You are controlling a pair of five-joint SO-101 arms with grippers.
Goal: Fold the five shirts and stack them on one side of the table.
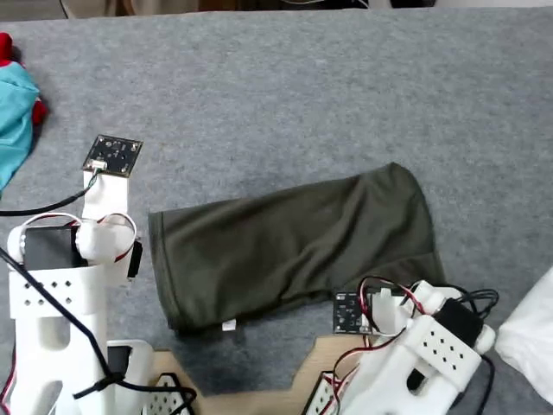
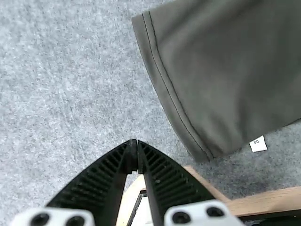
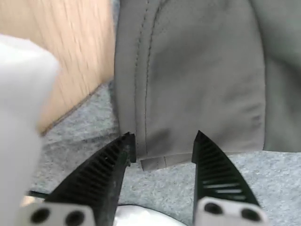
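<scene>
A dark olive shirt (image 1: 294,246) lies folded into a rough rectangle in the middle of the grey table. My left gripper (image 2: 133,142) is shut and holds nothing. It hovers over bare cloth just off the shirt's (image 2: 225,70) hemmed corner, near a small white tag (image 2: 257,143). At the shirt's front edge, my right gripper (image 3: 163,139) is open. Its fingers straddle the hem of the shirt (image 3: 197,80) and a corner of its under layer sticking out there. The left arm (image 1: 95,242) stands left of the shirt, the right arm (image 1: 415,346) at its front right corner.
A teal garment (image 1: 13,117) with something red beside it lies at the far left edge. White cloth (image 1: 531,333) lies at the right edge. A wooden base (image 1: 259,389) runs along the table's front between the arms.
</scene>
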